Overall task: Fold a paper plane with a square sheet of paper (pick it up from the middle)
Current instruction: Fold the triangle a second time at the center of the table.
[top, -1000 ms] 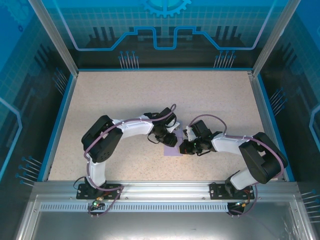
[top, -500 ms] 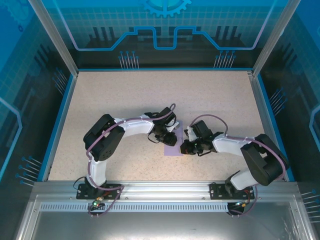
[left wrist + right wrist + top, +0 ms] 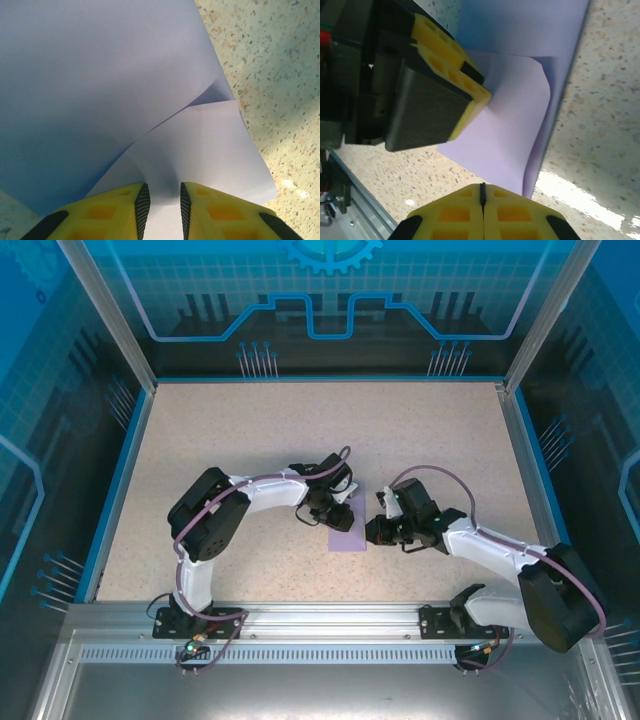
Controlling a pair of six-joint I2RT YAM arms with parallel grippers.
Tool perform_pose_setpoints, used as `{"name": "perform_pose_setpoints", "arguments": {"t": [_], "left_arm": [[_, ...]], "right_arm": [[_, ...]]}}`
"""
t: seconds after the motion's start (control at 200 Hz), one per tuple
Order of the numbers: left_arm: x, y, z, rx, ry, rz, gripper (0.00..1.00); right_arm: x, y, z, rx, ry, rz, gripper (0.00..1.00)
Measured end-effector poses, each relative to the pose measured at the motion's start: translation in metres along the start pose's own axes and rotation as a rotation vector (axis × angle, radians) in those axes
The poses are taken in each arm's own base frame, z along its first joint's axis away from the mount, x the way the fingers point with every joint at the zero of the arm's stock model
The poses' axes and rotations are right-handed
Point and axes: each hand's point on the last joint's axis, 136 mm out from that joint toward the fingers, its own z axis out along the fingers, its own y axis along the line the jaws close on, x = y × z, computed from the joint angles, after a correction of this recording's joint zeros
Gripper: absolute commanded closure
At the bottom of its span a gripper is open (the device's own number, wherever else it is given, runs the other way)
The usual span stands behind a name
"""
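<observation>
The pale lilac sheet of paper [image 3: 348,532] lies on the speckled table between the two arms, with one flap [image 3: 210,150] folded over its top and a curled fold along its right edge [image 3: 540,150]. My left gripper [image 3: 161,192] stands over it with a narrow gap between its yellow fingers. Its tips rest on the flap, seen from the side in the right wrist view [image 3: 479,94]. Nothing shows clamped between them. My right gripper [image 3: 482,187] is shut and empty, its tip raised above the table by the sheet's near right edge, beside the fold [image 3: 372,532].
Bare speckled tabletop [image 3: 250,430] surrounds the paper on all sides. Blue rails and clear walls [image 3: 130,430] bound the table. The metal base rail [image 3: 320,620] runs along the near edge, behind both arms.
The right arm's elbow has swung out to the right and lower, and its gripper has drawn slightly right. The left arm and the paper have stayed put.
</observation>
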Motion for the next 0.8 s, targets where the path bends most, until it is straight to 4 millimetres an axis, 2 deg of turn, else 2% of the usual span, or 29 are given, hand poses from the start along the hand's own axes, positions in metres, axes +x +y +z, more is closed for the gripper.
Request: {"name": "perform_pose_setpoints", "arguments": {"t": [0.205, 0.41, 0.535, 0.8], "left_arm": [[0.0, 0.0, 0.0, 0.008, 0.002, -0.002, 0.72], [0.0, -0.001, 0.0, 0.015, 0.004, -0.003, 0.71], [0.0, -0.002, -0.001, 0.021, 0.004, -0.003, 0.71], [-0.001, -0.003, -0.003, 0.036, 0.003, -0.044, 0.71]], "right_arm": [[0.005, 0.005, 0.022, -0.038, 0.049, 0.019, 0.98], [0.014, -0.01, 0.039, -0.004, 0.092, 0.042, 0.99], [0.02, -0.018, 0.043, 0.013, 0.107, 0.042, 0.99], [0.02, -0.02, 0.043, -0.006, 0.093, 0.024, 0.99]]}}
